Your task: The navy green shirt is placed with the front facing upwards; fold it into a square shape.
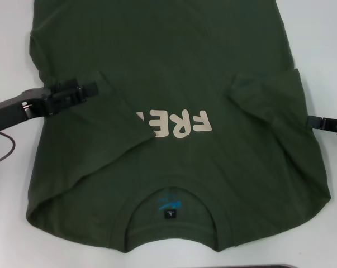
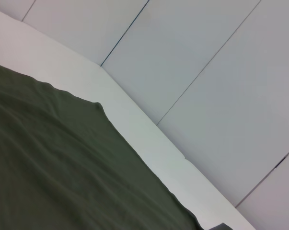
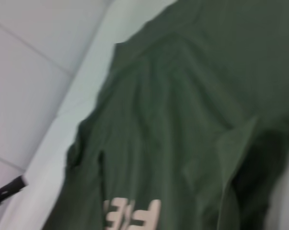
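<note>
Even, diffuse overhead light; soft shadows beneath the shirt (image 1: pixel 174 72) folds on the white tabletop (image 1: pixel 9 67). Right wrist view blurred; others sharp.
</note>
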Action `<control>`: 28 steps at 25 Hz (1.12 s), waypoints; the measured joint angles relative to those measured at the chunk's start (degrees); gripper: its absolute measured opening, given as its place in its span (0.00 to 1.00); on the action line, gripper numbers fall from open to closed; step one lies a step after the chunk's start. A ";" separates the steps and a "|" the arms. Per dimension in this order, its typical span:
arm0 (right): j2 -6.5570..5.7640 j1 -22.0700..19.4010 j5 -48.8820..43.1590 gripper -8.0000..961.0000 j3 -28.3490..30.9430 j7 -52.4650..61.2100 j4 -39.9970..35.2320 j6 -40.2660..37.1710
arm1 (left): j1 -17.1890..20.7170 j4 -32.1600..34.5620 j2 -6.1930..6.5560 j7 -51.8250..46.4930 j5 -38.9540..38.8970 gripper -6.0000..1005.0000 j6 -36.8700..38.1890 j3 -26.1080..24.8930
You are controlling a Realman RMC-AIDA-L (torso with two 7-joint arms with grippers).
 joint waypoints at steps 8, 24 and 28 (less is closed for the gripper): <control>0.31 2.34 -0.14 0.03 -0.91 -0.59 0.20 -3.74 | -0.15 0.00 0.00 0.00 0.00 0.88 0.01 -0.01; 1.85 4.91 -0.47 0.08 -7.61 -0.04 0.43 -3.74 | -0.12 0.00 0.00 0.00 0.00 0.88 -0.02 -0.01; 1.61 4.99 -0.62 0.09 -9.03 0.40 0.44 -3.73 | -0.29 0.00 0.00 0.00 0.00 0.88 -0.04 -0.01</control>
